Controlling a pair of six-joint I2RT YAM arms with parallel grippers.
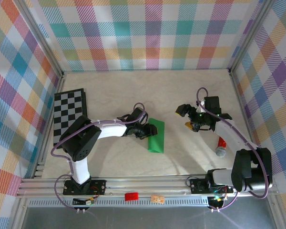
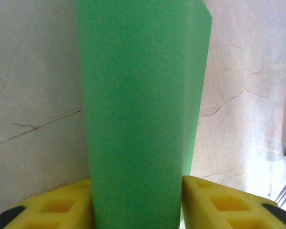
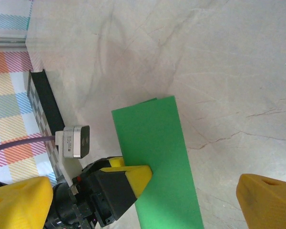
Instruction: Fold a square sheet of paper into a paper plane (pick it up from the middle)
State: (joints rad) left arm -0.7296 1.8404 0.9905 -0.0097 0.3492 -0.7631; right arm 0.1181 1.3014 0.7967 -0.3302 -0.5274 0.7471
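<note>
The square sheet of paper (image 1: pixel 157 138) is bright green and lies folded into a narrow rectangle at mid-table. My left gripper (image 1: pixel 147 130) is at its left edge. In the left wrist view the paper (image 2: pixel 143 95) fills the gap between the two yellow fingers (image 2: pixel 229 205), which stand apart on either side of it. In the right wrist view one yellow finger of the left gripper (image 3: pixel 133 174) lies over the paper's (image 3: pixel 157 143) edge. My right gripper (image 1: pixel 193 118) hovers to the right of the sheet, wide open and holding nothing.
A black-and-white chessboard (image 1: pixel 69 117) lies at the left, by the wall. A red cylinder (image 1: pixel 221 145) lies near the right arm. Checkered walls close in the table on three sides. Bare marbled tabletop lies behind the paper.
</note>
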